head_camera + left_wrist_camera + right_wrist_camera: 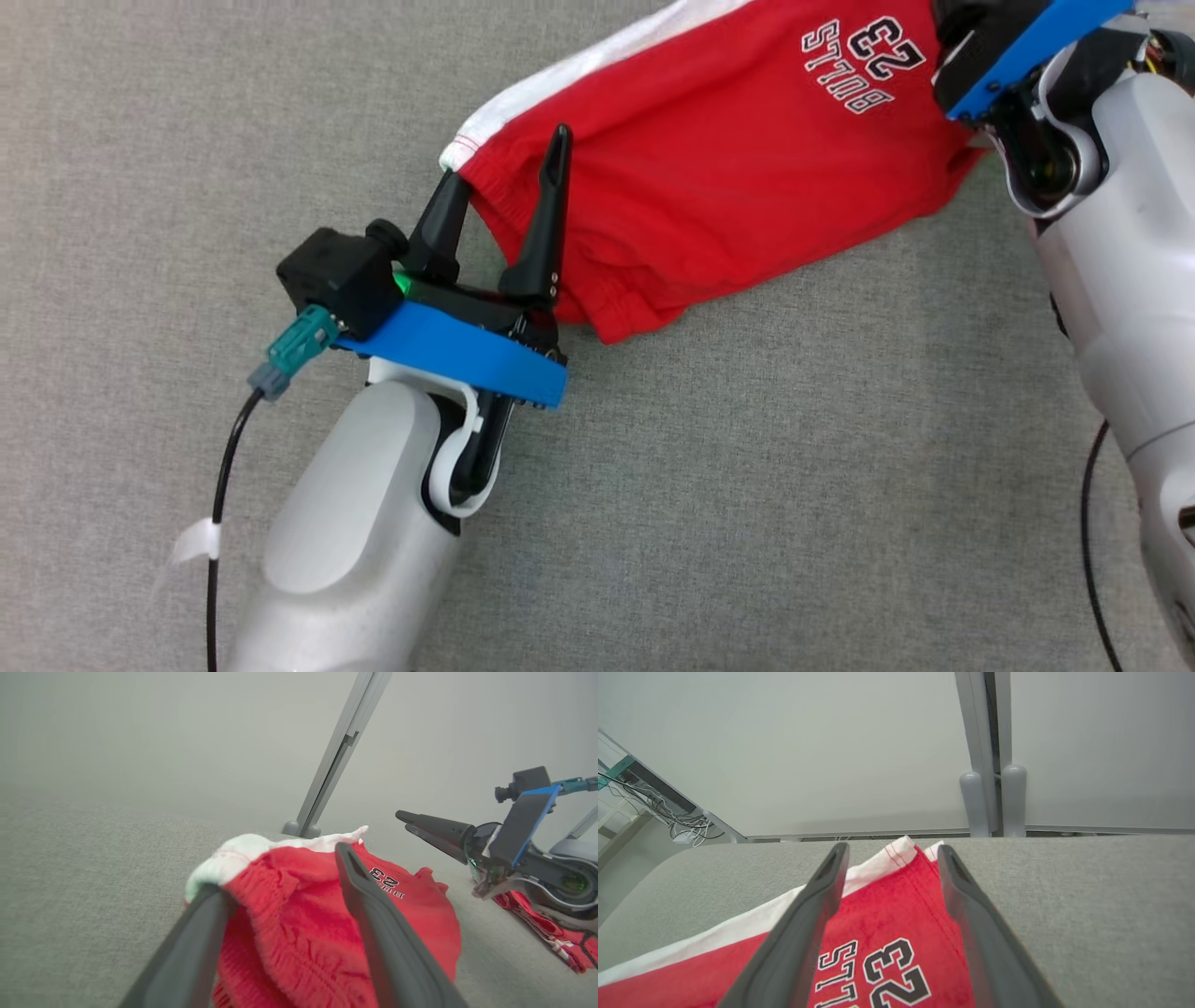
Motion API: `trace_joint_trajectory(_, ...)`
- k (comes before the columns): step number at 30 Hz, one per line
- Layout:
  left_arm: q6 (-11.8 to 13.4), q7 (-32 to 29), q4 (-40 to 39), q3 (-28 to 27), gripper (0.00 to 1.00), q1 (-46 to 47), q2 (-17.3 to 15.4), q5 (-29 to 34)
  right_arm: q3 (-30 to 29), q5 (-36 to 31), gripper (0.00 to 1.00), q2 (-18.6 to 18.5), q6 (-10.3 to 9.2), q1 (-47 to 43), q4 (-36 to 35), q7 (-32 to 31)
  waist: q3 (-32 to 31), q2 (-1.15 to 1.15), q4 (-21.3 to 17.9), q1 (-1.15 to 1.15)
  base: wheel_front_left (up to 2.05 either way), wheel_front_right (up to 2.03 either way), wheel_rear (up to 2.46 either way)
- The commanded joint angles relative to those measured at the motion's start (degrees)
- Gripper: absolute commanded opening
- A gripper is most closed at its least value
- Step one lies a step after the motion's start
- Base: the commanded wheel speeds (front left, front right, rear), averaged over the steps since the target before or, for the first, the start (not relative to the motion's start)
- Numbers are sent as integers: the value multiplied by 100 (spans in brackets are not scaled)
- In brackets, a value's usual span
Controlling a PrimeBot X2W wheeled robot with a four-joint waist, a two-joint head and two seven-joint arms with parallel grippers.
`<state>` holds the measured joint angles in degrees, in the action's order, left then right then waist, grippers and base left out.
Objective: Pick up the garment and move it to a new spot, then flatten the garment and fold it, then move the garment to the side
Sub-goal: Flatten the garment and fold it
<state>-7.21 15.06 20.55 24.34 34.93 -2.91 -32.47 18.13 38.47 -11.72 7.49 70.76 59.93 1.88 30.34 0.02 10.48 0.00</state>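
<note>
Red-and-white jersey shorts (709,159): probably soft, light and limp.
Left gripper (509,159) and right gripper (892,854) both gape open; elastic waistband (523,219) corners likely grip best.

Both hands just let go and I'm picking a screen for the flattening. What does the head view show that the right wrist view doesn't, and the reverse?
Head view: the left gripper, open, with the waistband of the shorts between its fingers, and most of the shorts' spread.

Right wrist view: the right gripper, open, over the hem corner, plus the table's far edge and the posts behind it.

Both: red shorts, white stripe, number 23, grey table.
</note>
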Motion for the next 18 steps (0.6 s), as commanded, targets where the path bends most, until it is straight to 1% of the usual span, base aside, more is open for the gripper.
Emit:
trace_joint_trajectory(1,-45,13,-41,-72,100,-163,0,64,110,31,100,-138,1,-166,-23,63,-90,-2,-16,0,0,0,0)
trace_joint_trajectory(3,-45,13,-91,-100,100,-232,1,105,210,34,100,-193,2,-217,-56,77,-133,-2,-11,0,0,0,0)
trace_joint_trajectory(6,-42,13,-247,-175,100,-496,3,253,552,-27,100,-497,1,-388,-134,161,-255,-2,57,0,0,0,0)
trace_joint_trajectory(10,-10,13,-457,-374,100,-877,1,603,837,40,100,-858,1,-589,-100,174,-363,-2,190,0,0,0,0)
trace_joint_trajectory(15,64,13,-947,-970,100,-1337,4,914,1095,20,100,-1161,1,-684,37,185,-413,-2,356,0,0,0,0)
trace_joint_trajectory(18,88,13,-1320,-1439,100,-1627,7,1065,1237,-49,100,-1210,1,-643,163,192,-395,-2,417,0,0,0,0)
